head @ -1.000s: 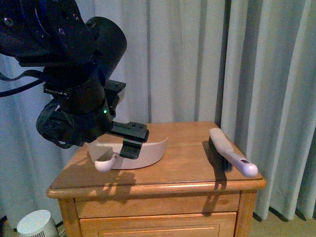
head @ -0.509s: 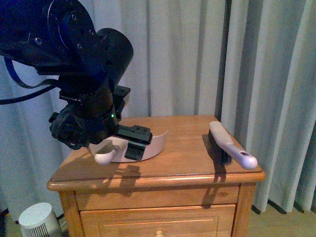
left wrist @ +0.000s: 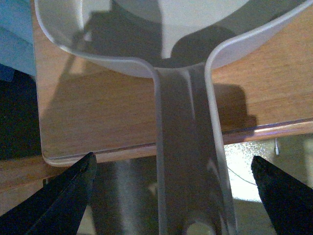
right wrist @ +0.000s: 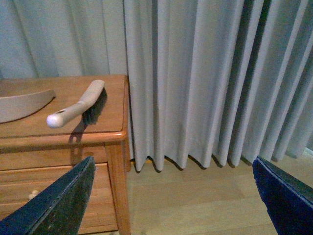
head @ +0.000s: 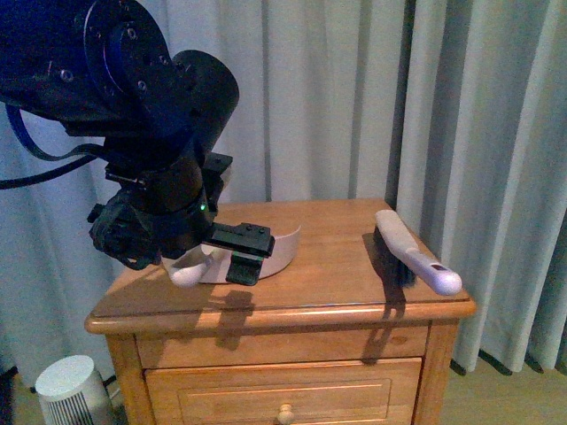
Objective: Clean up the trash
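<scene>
left gripper [head: 237, 255]: parked low over the left part of the tabletop [head: 337, 283], right on top of the dustpan [head: 276, 252]

left fingers [left wrist: 63, 196]: spread wide, with the dustpan's handle [left wrist: 188, 161] running straight down the gap. Neither one touches it, as far as the wrist view shows. It looks lined up to close on the handle, which sticks out past the tabletop edge so there's room to get around it.

right fingers [right wrist: 58, 200]: also wide apart and holding nothing. That arm hangs off to the side of the nightstand, well apart from everything, and doesn't show in the front view.

brush [head: 412, 257]: lying on the right side of the tabletop, bristles down, handle tip poking over the front-right corner. Probably left there as an easy grab for the right arm.

trash: honestly can't find it. There's no crumpled white paper in any of the three views. It could be hidden behind the left arm or down in the pan, can't tell.

stage: my guess is early, going for the tools first, nothing swept yet.
</scene>
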{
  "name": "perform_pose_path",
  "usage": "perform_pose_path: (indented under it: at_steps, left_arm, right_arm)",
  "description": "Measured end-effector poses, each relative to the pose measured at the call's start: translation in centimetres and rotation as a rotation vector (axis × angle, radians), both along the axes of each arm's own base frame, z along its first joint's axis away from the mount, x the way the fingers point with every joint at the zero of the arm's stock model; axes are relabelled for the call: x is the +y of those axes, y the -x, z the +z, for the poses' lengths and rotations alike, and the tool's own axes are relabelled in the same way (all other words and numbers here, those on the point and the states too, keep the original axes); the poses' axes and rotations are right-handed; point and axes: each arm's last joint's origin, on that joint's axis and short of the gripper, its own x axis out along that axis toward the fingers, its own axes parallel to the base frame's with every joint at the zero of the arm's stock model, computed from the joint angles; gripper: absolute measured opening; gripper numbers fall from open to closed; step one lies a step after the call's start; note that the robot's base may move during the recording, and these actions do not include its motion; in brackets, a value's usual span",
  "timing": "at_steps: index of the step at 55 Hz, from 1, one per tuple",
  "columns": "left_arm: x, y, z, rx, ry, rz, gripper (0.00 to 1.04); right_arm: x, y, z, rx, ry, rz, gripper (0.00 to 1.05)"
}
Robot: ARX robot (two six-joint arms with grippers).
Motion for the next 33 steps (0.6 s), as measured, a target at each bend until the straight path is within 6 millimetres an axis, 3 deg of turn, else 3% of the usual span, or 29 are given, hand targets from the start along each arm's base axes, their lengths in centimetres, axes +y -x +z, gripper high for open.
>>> perform_pose_path:
  at_steps: [12,33]
  left_arm:
    - [-0.3,0.14,-0.77,0.013,0.0,0.0,0.95]
    - [-0.45,0.07,-0.68,-0.003,0.002,-0.001,0.35]
  right_arm:
    - [0.0,0.0,0.0,0.0,0.0,0.0,0.97]
    - [0.0,0.0,0.0,0.0,0.0,0.0,0.97]
